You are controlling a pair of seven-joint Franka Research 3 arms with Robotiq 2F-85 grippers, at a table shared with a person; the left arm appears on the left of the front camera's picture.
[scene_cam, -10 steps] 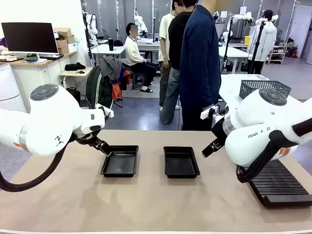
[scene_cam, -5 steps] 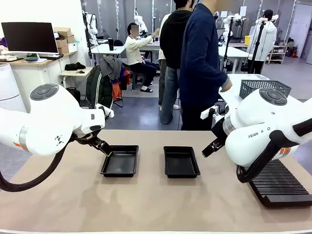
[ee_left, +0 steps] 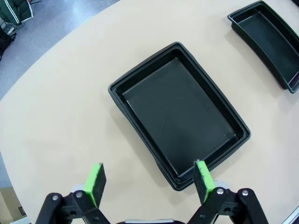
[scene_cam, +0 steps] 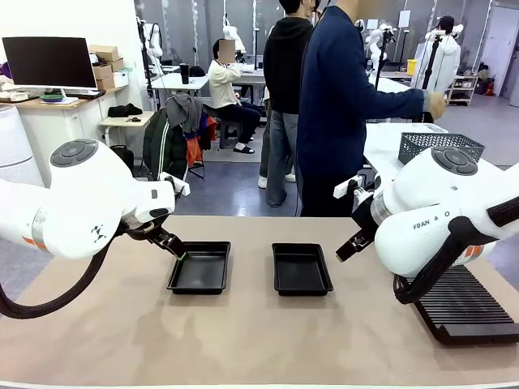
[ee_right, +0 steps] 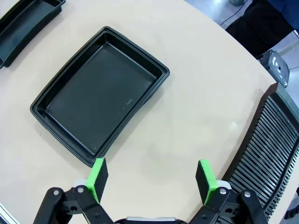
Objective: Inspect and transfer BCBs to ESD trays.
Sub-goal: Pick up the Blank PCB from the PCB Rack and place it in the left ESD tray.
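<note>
Two black ESD trays lie side by side mid-table, the left tray [scene_cam: 199, 269] and the right tray [scene_cam: 301, 271], both with bare floors. My left gripper [scene_cam: 172, 245] hovers open at the left tray's near-left corner. In the left wrist view that tray [ee_left: 177, 116] lies just beyond the open left gripper [ee_left: 149, 179], and the other tray [ee_left: 271, 37] sits at the top right. My right gripper [scene_cam: 350, 241] hangs open to the right of the right tray [ee_right: 98, 107]. In the right wrist view the open right gripper [ee_right: 152, 178] is over bare table. The BCBs are out of view.
A long black ribbed rack [scene_cam: 466, 312] lies at the table's right side, also in the right wrist view [ee_right: 266, 154]. A person in a dark blue jacket [scene_cam: 332, 105] stands at the far edge, one arm stretched right. A mesh basket [scene_cam: 438, 144] sits on a white table behind.
Both arms and both trays stay where they were. The person in the blue jacket has stretched an arm out to the picture's right.
</note>
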